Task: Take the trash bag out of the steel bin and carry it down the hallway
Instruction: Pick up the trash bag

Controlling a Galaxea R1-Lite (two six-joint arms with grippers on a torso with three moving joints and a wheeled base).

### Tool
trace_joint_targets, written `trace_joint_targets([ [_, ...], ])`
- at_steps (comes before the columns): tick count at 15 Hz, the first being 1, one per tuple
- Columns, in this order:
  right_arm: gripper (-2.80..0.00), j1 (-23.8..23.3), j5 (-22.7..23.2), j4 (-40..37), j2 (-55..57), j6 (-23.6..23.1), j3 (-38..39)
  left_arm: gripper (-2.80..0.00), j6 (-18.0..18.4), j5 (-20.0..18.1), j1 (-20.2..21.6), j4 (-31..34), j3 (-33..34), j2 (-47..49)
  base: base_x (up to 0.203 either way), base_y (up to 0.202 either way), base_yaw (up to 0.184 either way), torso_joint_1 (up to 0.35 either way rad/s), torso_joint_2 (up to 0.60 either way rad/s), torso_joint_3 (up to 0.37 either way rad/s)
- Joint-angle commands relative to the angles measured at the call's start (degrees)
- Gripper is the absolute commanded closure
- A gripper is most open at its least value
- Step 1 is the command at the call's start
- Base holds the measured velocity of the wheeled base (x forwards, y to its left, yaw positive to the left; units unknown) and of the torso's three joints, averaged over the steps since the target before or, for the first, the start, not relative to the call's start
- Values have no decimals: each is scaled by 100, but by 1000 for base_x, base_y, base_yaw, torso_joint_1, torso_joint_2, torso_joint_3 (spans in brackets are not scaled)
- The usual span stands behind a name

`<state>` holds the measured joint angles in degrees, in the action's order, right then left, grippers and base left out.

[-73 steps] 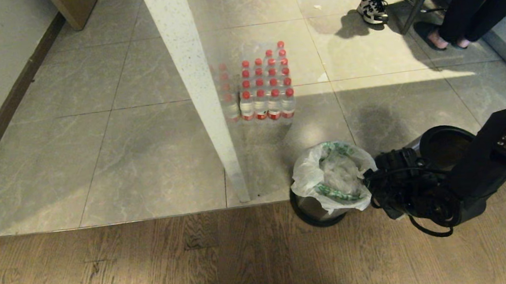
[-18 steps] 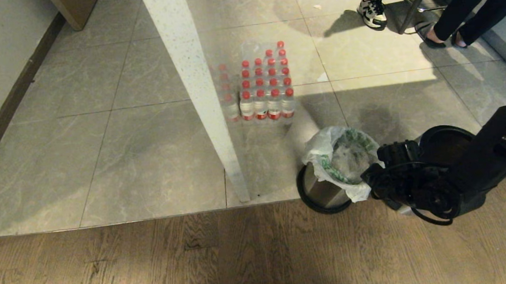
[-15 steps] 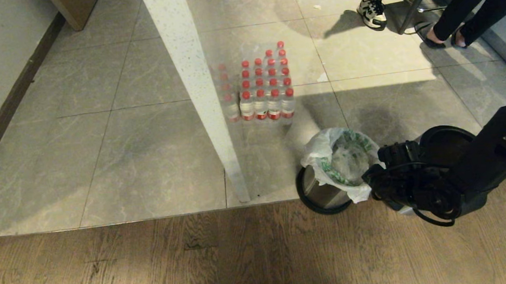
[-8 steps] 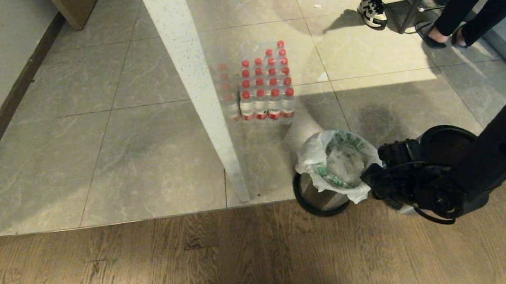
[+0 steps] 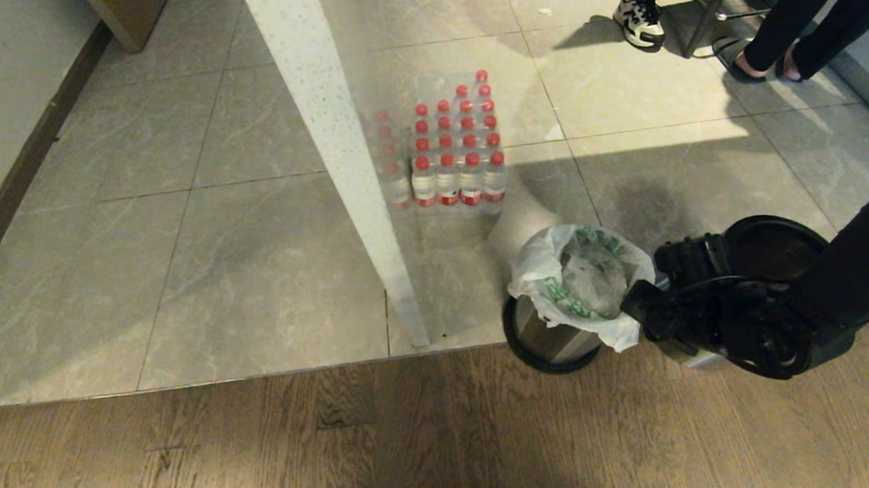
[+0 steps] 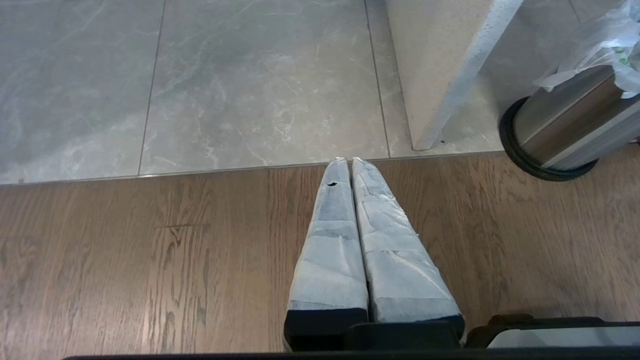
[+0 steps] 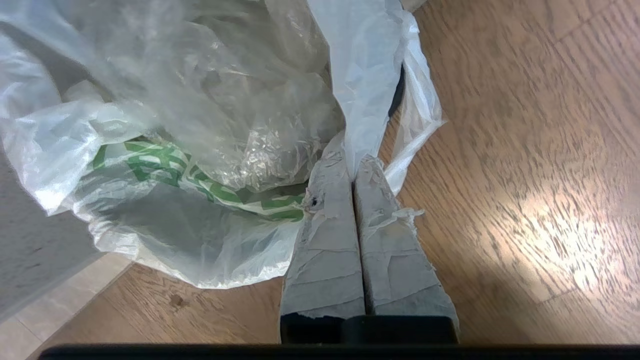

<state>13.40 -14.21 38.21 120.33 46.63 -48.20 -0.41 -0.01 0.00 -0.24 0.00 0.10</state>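
Jaws of right gripper (image 7: 354, 162) closed, pinching a fold of the trash bag (image 5: 573, 283) at its near edge. Bag seated in the steel bin (image 5: 547, 340), which tilts at the seam between grey tiles and wood floor (image 5: 265, 459). Left gripper (image 6: 348, 161) jaws closed, empty, over wood floor. Bottle pack (image 5: 452, 149) beyond pillar (image 5: 333, 143).

Head cam looks down from high up at the floor, far off. Left wrist cam sits low behind its tool (image 6: 351, 161), facing the floor. Right wrist cam is v. close to the trash bag (image 7: 165, 150). All 3 share bin/bag.
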Motion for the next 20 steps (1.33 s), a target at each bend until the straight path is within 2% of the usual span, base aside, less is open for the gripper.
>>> trace_joint_targets([
  [1, 0, 49, -20, 47, -36, 12, -49, 0, -4, 1, 0, -2, 0, -1, 0, 0, 0, 0, 0, 0],
  [11, 0, 93, -11, -24, -133, -286, -541, 0, -2, 1, 0, -2, 0, -1, 0, 0, 0, 0, 0, 0],
  [13, 0, 106, -11, -32, -137, -626, -784, 0, -2, 1, 0, -2, 0, -1, 0, 0, 0, 0, 0, 0],
  [20, 0, 266, 32, -23, 207, -1386, -1353, 0, -11, 1, 0, -2, 0, -1, 0, 0, 0, 0, 0, 0],
])
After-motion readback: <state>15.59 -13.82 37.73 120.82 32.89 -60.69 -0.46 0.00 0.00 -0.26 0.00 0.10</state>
